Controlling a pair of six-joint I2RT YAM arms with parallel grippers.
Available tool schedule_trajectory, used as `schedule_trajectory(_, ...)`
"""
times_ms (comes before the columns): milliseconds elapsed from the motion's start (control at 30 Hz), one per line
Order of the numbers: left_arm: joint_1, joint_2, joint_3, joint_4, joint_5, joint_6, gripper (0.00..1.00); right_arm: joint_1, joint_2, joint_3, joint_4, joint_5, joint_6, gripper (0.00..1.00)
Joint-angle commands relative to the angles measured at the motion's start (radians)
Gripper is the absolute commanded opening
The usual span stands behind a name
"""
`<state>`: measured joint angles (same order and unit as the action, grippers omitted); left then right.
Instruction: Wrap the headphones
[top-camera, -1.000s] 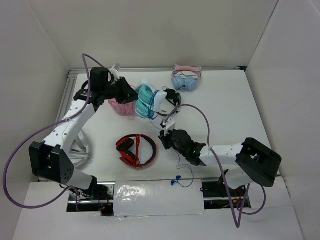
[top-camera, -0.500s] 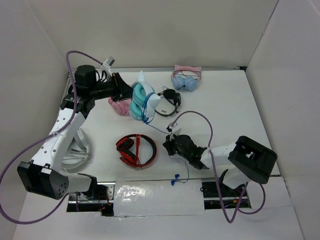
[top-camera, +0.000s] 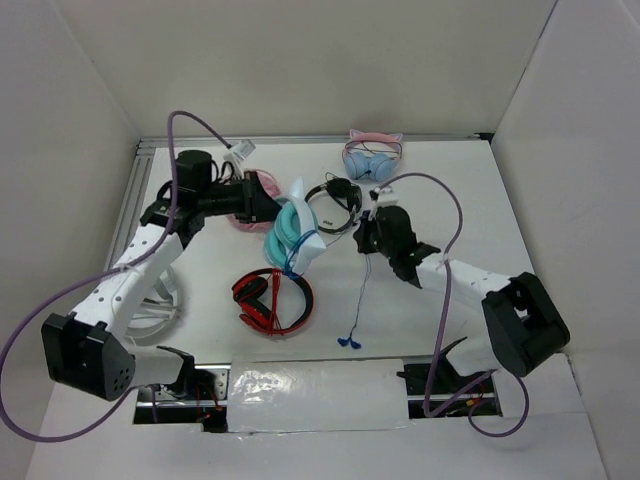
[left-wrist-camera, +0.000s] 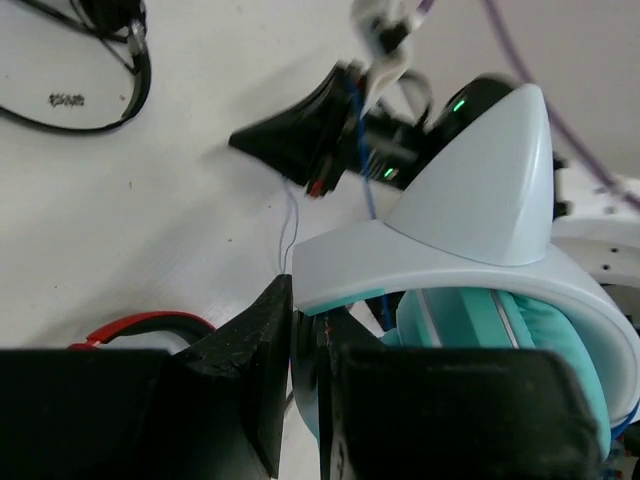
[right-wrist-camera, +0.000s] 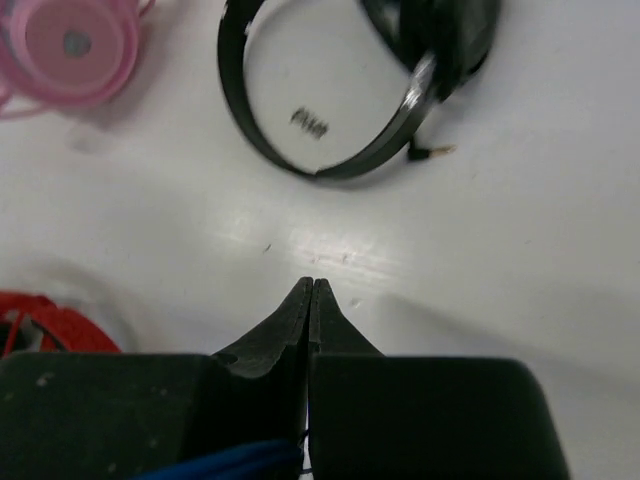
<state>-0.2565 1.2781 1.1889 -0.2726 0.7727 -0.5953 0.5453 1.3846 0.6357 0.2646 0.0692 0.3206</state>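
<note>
Right gripper (top-camera: 368, 238): pinched fully closed on the blue cable (top-camera: 361, 295). I've just swung it from mid-table up beside the black headphones (top-camera: 335, 198).
Left gripper (top-camera: 268, 208): clamped on the white headband (left-wrist-camera: 420, 260).
Headphones (top-camera: 292, 230): mid-table, just beyond the red pair (top-camera: 272, 300), now slightly nearer me.
Meaning: I judge another turn is going round, with the other (top-camera: 347, 342) end left loose.

From here the headphones (left-wrist-camera: 480, 250) show a smooth, lightly glossy plastic band, with a soft, matt ear pad (left-wrist-camera: 545, 335) beneath. The table (right-wrist-camera: 480, 250) looks smooth with a faint sheen, and the right gripper (right-wrist-camera: 310, 288) is matt black plastic.
</note>
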Motion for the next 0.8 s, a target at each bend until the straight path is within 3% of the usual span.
schedule_trajectory(0,-0.046,0.027,-0.003,0.030,-0.111,0.109,0.00,-0.076,-0.002,0.142,-0.246,-0.042,-0.006,0.00)
schedule_trajectory(167,-0.098,0.084,-0.022,0.035,-0.248,0.169,0.00,-0.114,0.020,0.361,-0.521,-0.098,-0.054,0.00)
schedule_trajectory(367,-0.168,0.225,0.093,-0.060,-0.535,0.225,0.00,-0.082,0.064,0.539,-0.764,-0.039,-0.002,0.00)
schedule_trajectory(467,-0.204,0.268,0.121,-0.047,-0.642,0.226,0.00,-0.076,0.065,0.599,-0.829,-0.048,0.015,0.00)
schedule_trajectory(633,-0.213,0.430,0.276,-0.246,-0.883,0.114,0.00,-0.016,0.044,0.599,-0.858,-0.152,-0.009,0.00)
schedule_trajectory(767,-0.213,0.490,0.372,-0.309,-0.920,0.025,0.00,0.039,-0.045,0.569,-0.841,-0.264,-0.044,0.00)
